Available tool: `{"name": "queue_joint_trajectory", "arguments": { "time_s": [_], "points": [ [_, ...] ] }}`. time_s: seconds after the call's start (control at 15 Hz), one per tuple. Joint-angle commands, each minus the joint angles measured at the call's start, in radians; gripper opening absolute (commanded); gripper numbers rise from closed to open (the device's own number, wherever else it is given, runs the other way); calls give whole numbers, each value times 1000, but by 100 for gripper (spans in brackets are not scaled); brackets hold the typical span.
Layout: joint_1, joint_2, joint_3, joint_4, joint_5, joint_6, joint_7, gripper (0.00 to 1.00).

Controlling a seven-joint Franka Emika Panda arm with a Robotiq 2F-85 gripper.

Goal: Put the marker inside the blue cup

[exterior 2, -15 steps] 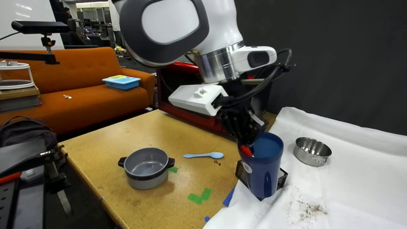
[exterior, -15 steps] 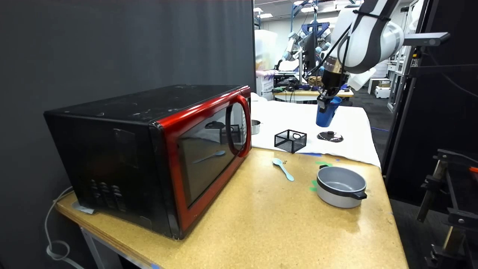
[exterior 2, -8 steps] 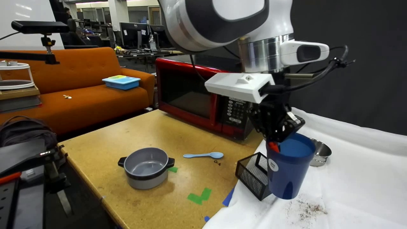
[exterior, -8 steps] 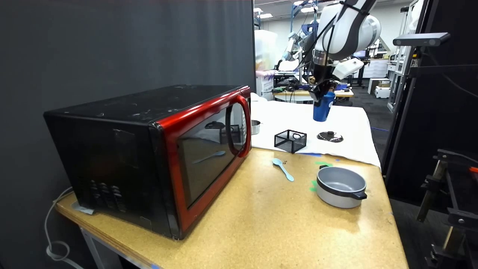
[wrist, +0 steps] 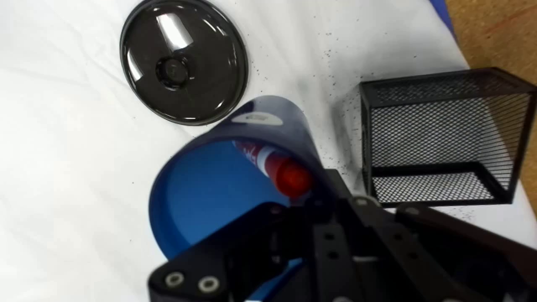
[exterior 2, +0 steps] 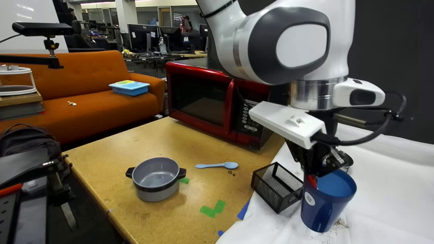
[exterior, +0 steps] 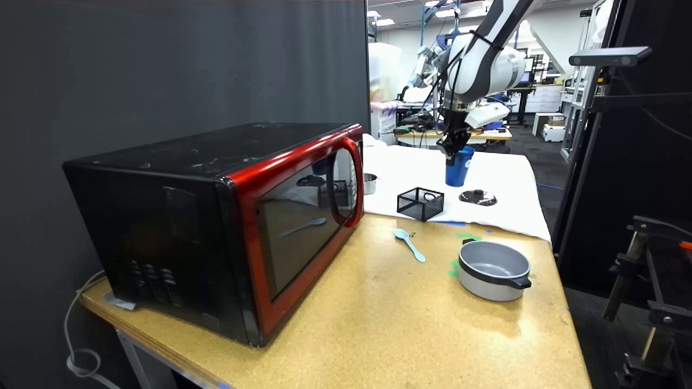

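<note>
Red marker [wrist: 275, 165] inside blue cup [wrist: 209, 188] shows lettering [wrist: 249, 153] only in wrist view.

In an exterior view, the blue plastic tumbler [exterior 2: 327, 208] has been lowered and shifted by the jaws from in front of the black wire-mesh basket [exterior 2: 266, 191] to its right, with the red marker [exterior 2: 311, 181] carried along inside.

The arm [exterior 2: 300, 45] is white, with a dark grey ring [exterior 2: 261, 47] above its silver collar [exterior 2: 313, 94]. Below this collar are a black cable [exterior 2: 359, 141] and the black gripper [exterior 2: 314, 172] with silver screws [wrist: 208, 284].
</note>
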Motion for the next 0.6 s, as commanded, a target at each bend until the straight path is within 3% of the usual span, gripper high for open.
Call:
{"name": "queue_joint_trajectory", "arguments": {
  "time_s": [0.0, 0.53],
  "points": [
    [-47, 111, 27, 148, 11, -41, 41, 1],
    [-68, 246, 53, 289, 13, -58, 72, 1]
  ]
}}
